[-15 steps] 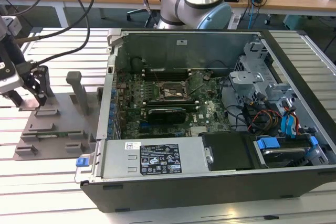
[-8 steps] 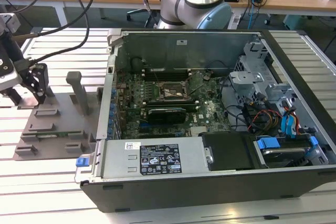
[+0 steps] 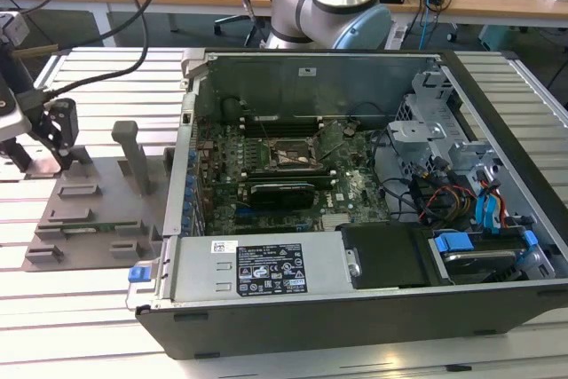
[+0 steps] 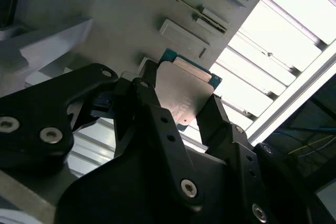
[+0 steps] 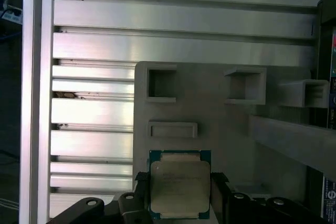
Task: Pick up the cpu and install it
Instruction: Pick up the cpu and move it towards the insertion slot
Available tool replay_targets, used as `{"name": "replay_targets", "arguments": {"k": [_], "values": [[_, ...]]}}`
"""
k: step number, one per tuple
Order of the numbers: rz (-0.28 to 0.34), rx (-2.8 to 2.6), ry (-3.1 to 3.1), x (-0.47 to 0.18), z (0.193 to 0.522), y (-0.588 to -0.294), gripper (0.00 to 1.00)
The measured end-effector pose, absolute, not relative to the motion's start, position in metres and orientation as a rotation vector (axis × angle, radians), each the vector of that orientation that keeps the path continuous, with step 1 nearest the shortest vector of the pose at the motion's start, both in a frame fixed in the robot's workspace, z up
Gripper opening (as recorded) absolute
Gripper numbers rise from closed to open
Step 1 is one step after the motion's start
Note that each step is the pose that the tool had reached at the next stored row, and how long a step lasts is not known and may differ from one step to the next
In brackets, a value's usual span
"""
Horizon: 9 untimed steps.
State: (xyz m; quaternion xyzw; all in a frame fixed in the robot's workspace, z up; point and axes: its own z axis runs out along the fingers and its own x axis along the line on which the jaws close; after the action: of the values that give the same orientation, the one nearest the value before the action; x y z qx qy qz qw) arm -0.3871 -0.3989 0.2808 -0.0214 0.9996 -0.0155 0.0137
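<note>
The cpu (image 5: 180,190) is clamped on two opposite edges between the fingers (image 4: 155,108) of the gripper (image 5: 180,195), over the grey tray (image 5: 220,124) and close to one tray edge. The remaining two cpu edges are left free. In the exterior view, the gripper (image 3: 55,135) is located at the exterior view's left, with the tray (image 3: 98,210) between it and the open computer case (image 3: 355,308).

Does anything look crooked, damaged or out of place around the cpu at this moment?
Nothing stands out. The cpu is held squarely in the claw at the grey tray, and its metal top shows no visible damage.
</note>
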Motion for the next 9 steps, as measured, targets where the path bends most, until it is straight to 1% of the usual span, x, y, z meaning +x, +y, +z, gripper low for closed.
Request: {"name": "replay_targets", "arguments": {"k": [9], "values": [[-0.048, -0.067, 3.113, -0.387, 0.295, -0.399, 0.55]]}}
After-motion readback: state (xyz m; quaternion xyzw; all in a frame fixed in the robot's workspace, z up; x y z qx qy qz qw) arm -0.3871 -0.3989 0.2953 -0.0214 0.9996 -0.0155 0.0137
